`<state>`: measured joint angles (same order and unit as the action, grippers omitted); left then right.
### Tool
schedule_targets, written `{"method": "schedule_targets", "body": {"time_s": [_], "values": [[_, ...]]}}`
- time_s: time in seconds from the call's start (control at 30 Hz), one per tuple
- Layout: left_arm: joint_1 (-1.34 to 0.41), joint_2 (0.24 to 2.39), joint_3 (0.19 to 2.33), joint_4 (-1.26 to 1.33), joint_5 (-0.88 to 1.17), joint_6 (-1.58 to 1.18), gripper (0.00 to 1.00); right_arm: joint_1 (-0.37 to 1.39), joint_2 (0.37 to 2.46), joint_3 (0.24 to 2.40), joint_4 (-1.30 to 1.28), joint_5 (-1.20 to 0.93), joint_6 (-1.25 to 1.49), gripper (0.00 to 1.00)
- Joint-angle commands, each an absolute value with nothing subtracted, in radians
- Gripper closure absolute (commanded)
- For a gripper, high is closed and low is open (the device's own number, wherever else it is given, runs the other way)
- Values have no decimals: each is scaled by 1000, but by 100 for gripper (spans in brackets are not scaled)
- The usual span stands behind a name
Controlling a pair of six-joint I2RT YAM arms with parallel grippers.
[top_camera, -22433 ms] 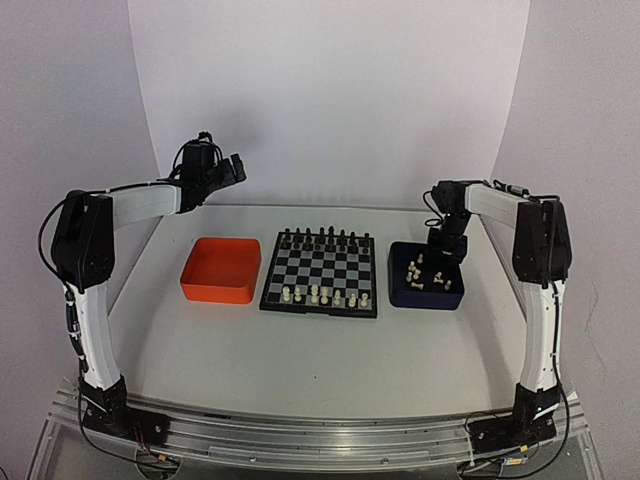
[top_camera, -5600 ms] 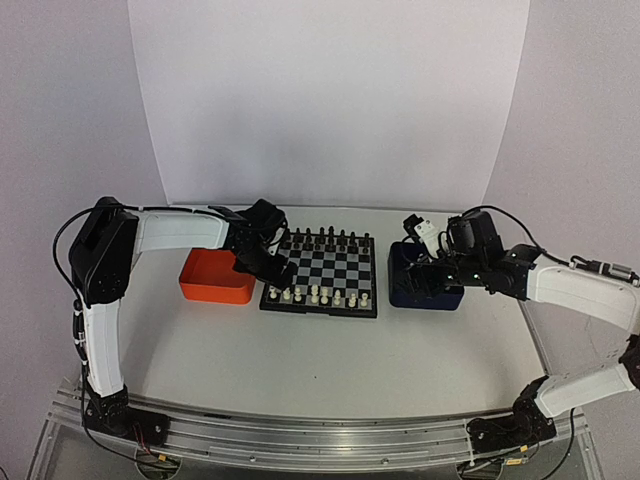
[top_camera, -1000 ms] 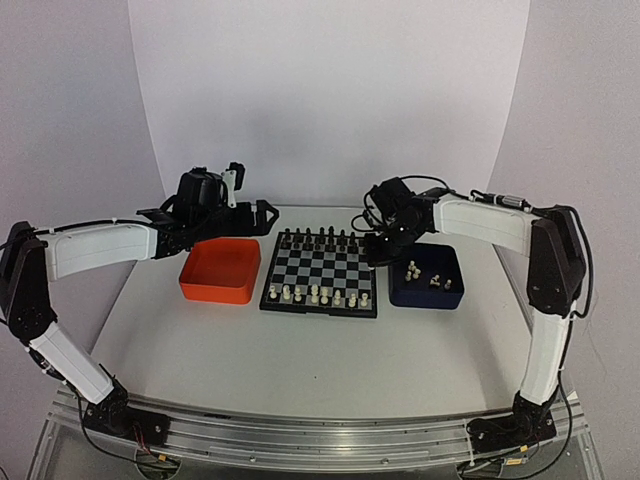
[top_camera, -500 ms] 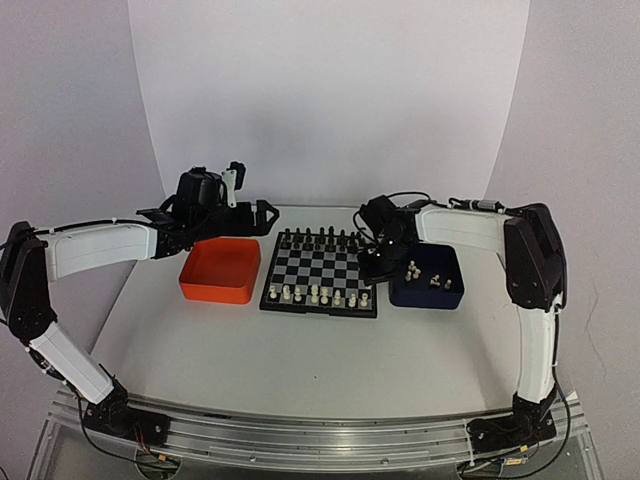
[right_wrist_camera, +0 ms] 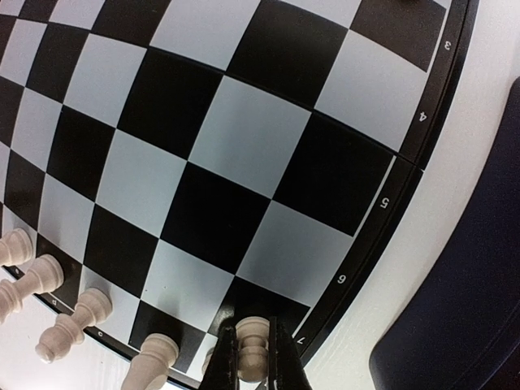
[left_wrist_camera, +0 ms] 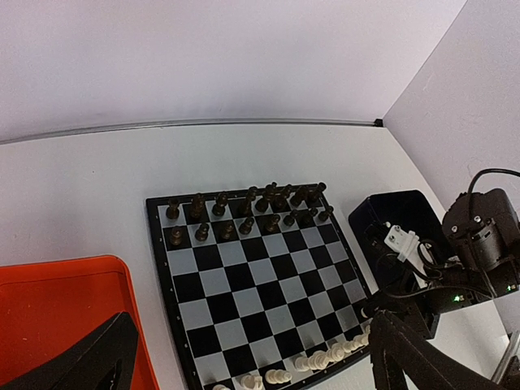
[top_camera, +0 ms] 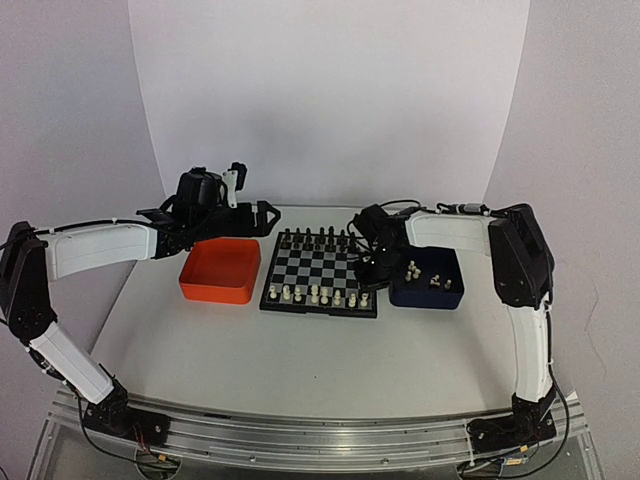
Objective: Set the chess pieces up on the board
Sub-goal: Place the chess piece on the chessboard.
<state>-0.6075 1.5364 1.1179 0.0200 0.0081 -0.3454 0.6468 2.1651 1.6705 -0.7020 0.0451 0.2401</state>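
Note:
The board [top_camera: 322, 268] lies mid-table, a row of cream chess pieces [top_camera: 318, 294] along its near edge and black pieces [top_camera: 320, 238] at the far edge. My right gripper [top_camera: 369, 273] hangs low over the board's near right corner. In the right wrist view it [right_wrist_camera: 252, 359] is shut on a cream pawn [right_wrist_camera: 253, 341], upright over a black square beside the frame's 7 mark; other cream pieces [right_wrist_camera: 73, 321] stand to its left. My left gripper [top_camera: 256, 214] hovers open above the orange tray, with nothing between the fingers [left_wrist_camera: 410, 357].
An orange tray [top_camera: 215, 293] sits left of the board. A dark blue tray [top_camera: 425, 300] on the right holds several loose cream pieces [top_camera: 428, 276]. The right arm reaches across that tray's left wall.
My right gripper has carried the pawn left and down from the blue tray's edge to the board's near right corner. The left arm has moved away from the board's near left corner.

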Motion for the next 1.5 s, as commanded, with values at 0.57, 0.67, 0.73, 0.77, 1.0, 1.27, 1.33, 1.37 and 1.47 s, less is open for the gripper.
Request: {"method": "schedule_targets", "body": {"time_s": [0.57,0.67,0.73,0.77,1.0,1.27,1.33,1.37,1.47], "values": [[-603,1525,1142,43,39,-337,0,652,2183,1712,-709,74,247,84],[-603,1526,1144,42,40,-337,0,652,2175,1712,-709,72,249,76],[-603,1527,1144,44,37,-338,0,652,2167,1711,-709,75,250,73],[-603,1528,1143,46,36,-339,0,652,2163,1711,-709,75,250,72],[-603,1534,1138,63,41,-349,0,652,2111,1731,-705,69,255,65],[-602,1537,1140,87,52,-356,0,650,1969,1748,-682,126,268,35],[-601,1537,1143,89,51,-354,0,645,1933,1742,-679,169,260,27],[-601,1536,1144,89,51,-353,0,636,1921,1736,-678,191,258,26],[-602,1537,1150,88,50,-347,0,588,1884,1704,-677,221,267,23]]}}
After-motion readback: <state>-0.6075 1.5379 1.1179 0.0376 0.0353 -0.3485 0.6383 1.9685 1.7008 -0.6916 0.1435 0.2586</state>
